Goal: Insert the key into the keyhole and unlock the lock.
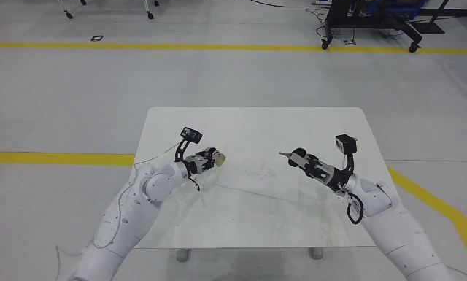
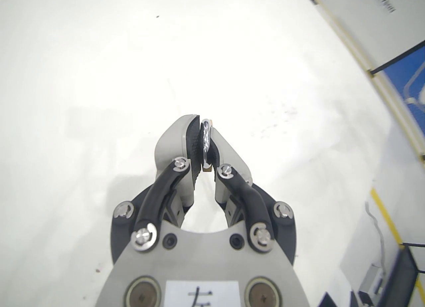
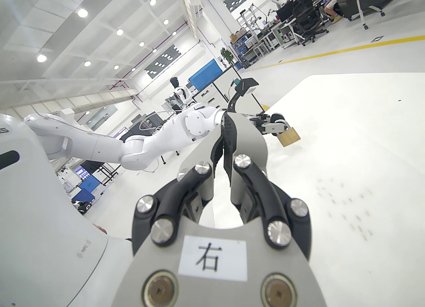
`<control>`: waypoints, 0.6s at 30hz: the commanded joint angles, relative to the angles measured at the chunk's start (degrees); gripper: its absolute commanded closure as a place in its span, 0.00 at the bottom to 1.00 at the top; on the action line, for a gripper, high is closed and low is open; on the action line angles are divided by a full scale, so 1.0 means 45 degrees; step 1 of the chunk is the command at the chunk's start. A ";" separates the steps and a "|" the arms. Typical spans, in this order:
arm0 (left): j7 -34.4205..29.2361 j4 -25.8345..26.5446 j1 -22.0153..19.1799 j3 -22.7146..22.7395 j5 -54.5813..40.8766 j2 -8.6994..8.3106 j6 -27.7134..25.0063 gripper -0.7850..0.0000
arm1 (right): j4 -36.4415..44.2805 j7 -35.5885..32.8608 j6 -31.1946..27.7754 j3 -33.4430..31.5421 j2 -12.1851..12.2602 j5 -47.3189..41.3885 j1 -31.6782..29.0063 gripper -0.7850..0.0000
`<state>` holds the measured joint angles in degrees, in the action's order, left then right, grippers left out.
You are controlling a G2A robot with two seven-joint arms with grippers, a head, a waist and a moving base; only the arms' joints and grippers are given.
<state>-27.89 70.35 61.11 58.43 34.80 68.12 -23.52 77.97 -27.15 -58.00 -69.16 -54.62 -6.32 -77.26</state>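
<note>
Top view: L gripper (image 1: pixel 209 160) pinches lock (image 1: pixel 218 158), R gripper (image 1: pixel 290 156) pinches key (image 1: pixel 282 154), well apart, so approach step, I'd say; next calls for lining key tip w/ keyhole.

The padlock (image 3: pixel 289 137) in the left gripper (image 2: pixel 203 121) is brass-tan with a silver shackle (image 2: pixel 206 145); the key (image 1: pixel 283 155) in the right gripper (image 3: pixel 228 127) is silver. Beneath both, the tabletop (image 1: pixel 255 208) is white with faint dark specks.
</note>
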 commanded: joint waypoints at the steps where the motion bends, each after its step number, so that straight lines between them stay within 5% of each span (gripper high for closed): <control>1: -0.0150 -0.0061 0.0015 0.0233 -0.0380 -0.0056 -0.0429 1.00 | 0.0000 0.0000 0.0000 0.0000 0.0000 0.0000 0.0000 1.00; 9: -0.0013 0.1159 0.0290 -0.0193 0.3382 -0.0147 0.1676 1.00 | 0.0000 0.0000 0.0000 0.0000 0.0000 0.0000 0.0000 1.00; 18: -0.0301 0.1059 0.0168 -0.0781 0.4591 0.0004 0.2545 1.00 | 0.0000 0.0000 0.0000 0.0000 0.0000 0.0000 0.0000 1.00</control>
<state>-28.82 75.25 62.03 55.27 54.68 68.05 -12.48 77.97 -27.15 -58.00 -69.16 -54.62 -6.32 -77.26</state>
